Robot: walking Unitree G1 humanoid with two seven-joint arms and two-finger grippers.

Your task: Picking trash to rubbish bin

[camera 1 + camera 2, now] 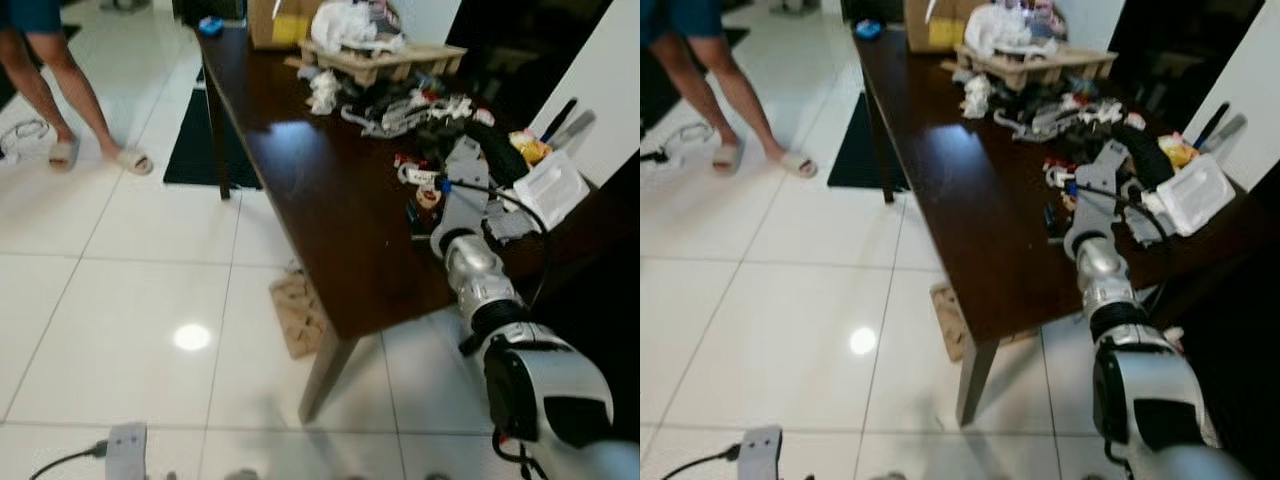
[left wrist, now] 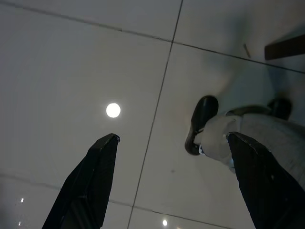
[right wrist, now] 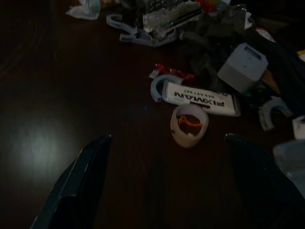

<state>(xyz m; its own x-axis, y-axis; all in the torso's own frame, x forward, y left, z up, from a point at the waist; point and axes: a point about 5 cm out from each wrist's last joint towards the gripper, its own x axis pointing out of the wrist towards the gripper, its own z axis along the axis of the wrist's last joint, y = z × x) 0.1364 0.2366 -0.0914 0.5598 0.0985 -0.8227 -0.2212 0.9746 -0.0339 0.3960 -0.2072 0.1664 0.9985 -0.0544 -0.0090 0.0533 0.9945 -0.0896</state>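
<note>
Standing at far left on the tiled floor (image 1: 150, 300), a person (image 1: 60, 90) in slippers is well apart from the robot. Nearer the middle, the left hand (image 2: 171, 143) hangs idle above the tiles, fingers spread wide and holding nothing. A dark counter (image 1: 300, 190) runs away from the camera; a piece of cardboard (image 1: 298, 314) lies on the floor beside its near leg. At the counter's far end sit a box (image 1: 275, 20) and a wooden tray (image 1: 385, 60) carrying white bags. To the right lies the clutter, and the right hand (image 3: 167, 143) hovers over the counter, fingers set wide and empty. Between and just beyond those fingers, in the right wrist view, lies a small pale ring (image 3: 189, 125) with an orange scrap inside; touching it farther on is a white printed pack (image 3: 202, 98), and a grey cube (image 3: 242, 67) sits near, at the edge of the heap. No bin can be made out. The ring, judged the nearest trash, looks light and fairly stiff, possibly slippery on the polished wood; gripping it across its rim, one finger on each side, seems soundest. The pack is flat and would be harder to lift.
</note>
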